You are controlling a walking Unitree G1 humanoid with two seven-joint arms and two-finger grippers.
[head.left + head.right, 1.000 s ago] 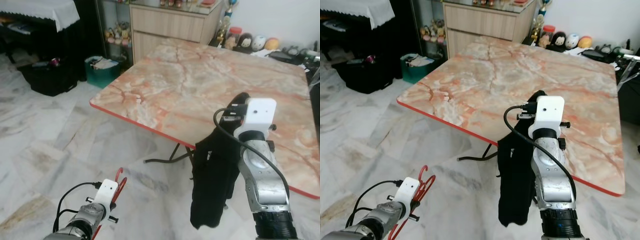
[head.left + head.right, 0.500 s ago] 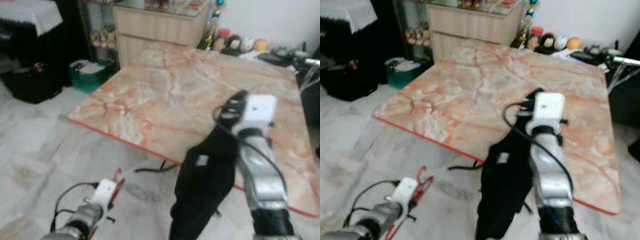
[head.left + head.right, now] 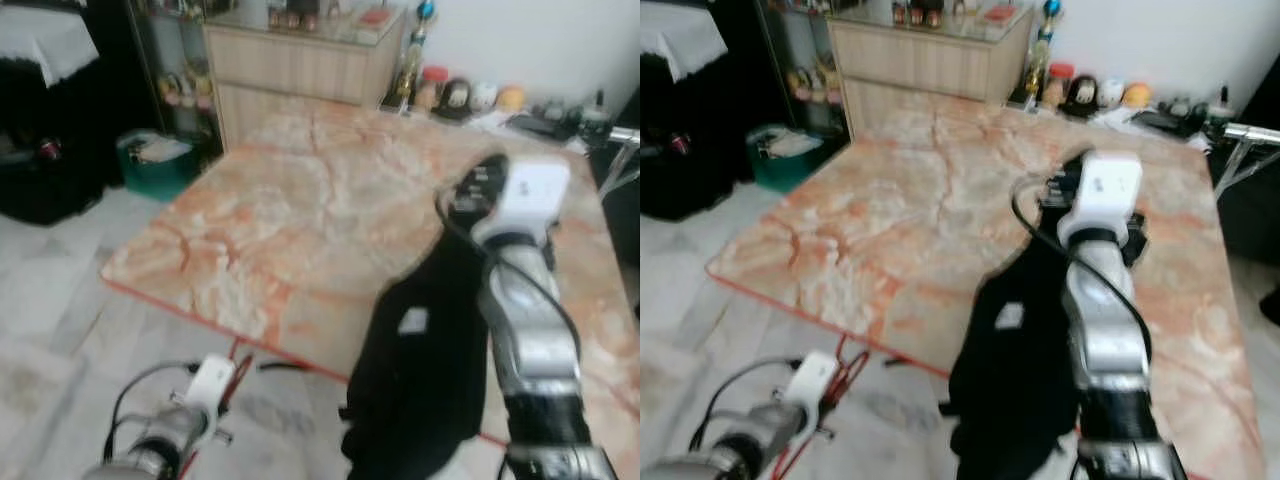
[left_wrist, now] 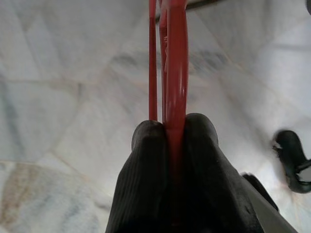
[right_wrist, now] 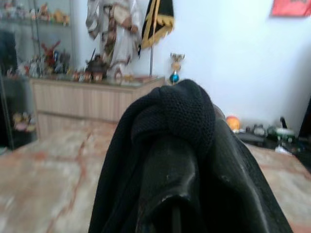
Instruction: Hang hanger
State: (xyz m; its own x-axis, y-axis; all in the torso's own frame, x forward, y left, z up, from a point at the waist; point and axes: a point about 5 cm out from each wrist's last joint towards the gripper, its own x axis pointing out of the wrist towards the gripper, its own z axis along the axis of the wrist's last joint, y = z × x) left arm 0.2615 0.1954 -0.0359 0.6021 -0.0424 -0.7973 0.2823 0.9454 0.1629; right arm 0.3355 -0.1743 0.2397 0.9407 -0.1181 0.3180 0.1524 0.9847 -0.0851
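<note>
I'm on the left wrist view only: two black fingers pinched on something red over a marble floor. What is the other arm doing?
Observer: The right gripper is raised over the marble table, shut on a black garment that hangs down from it.
Operator: Is the cloth lying on the table?
Observer: It hangs from the gripper; whether the lower part touches the top, I cannot tell.
Operator: Where is my red hanger relative to that table?
Observer: The red hanger in the left gripper is low, in front of the table's near red edge.
</note>
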